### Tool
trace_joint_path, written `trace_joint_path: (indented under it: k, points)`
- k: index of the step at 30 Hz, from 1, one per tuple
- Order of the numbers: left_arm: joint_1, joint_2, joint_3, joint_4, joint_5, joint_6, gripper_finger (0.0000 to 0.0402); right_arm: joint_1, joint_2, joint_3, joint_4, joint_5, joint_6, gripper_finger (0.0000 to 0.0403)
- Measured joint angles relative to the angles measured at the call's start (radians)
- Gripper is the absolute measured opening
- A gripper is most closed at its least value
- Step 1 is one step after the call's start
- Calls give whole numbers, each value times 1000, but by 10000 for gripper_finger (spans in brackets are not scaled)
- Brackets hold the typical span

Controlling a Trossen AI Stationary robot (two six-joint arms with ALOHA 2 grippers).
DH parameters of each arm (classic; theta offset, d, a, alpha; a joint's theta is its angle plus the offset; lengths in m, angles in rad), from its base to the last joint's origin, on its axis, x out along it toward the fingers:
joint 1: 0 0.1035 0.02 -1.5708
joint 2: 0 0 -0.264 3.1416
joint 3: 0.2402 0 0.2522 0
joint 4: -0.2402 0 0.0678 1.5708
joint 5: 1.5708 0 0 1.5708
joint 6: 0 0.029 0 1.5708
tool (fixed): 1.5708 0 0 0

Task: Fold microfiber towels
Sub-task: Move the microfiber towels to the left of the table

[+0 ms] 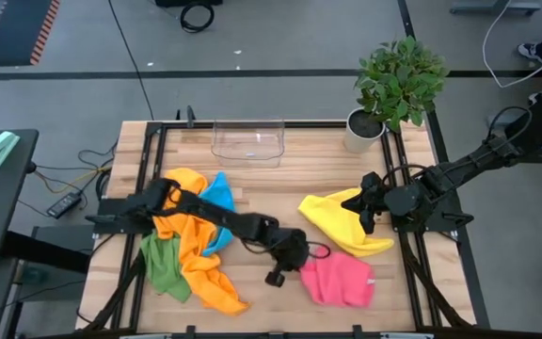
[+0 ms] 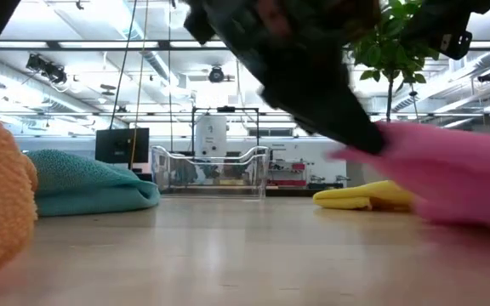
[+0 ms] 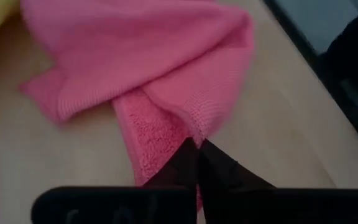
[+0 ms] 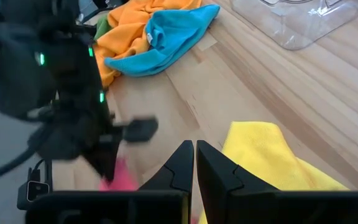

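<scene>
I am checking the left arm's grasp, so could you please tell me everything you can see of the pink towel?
The pink towel is a soft, nubby microfiber cloth, crumpled in loose folds on the wooden table near its front edge, just in front of the yellow towel. The left gripper is shut on a folded edge at the side nearest the orange towel. It is not yet folded.

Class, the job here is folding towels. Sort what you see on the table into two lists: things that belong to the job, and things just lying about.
Belong to the job:
pink towel, held by the left gripper
yellow towel
orange towel
blue towel
green towel

Just lying about:
clear plastic tray
potted plant
</scene>
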Motion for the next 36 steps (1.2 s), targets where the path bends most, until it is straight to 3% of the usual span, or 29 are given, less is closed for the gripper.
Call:
trace_joint_path:
  k: [3, 8, 18, 25, 31, 36]
  points:
    - [19, -79, 0, -145, -10, 18, 13, 0, 0, 0, 1, 0, 0, 27]
    - [24, -211, -40, -335, -123, 43, 7, 0, 0, 0, 12, 1, 12, 27]
    - [-41, -718, -582, -278, -326, -287, 5, -2, 13, 0, 72, 90, 26, 27]
    - [-175, -989, -809, -312, -466, -595, 5, -56, 104, 0, 179, 89, -20, 27]
    - [-289, -1083, -882, -397, -494, -773, 16, -93, 197, 0, 172, 42, 12, 27]
    - [-353, -1090, -895, -414, -421, -823, 59, -96, 235, 0, 107, -26, 124, 27]
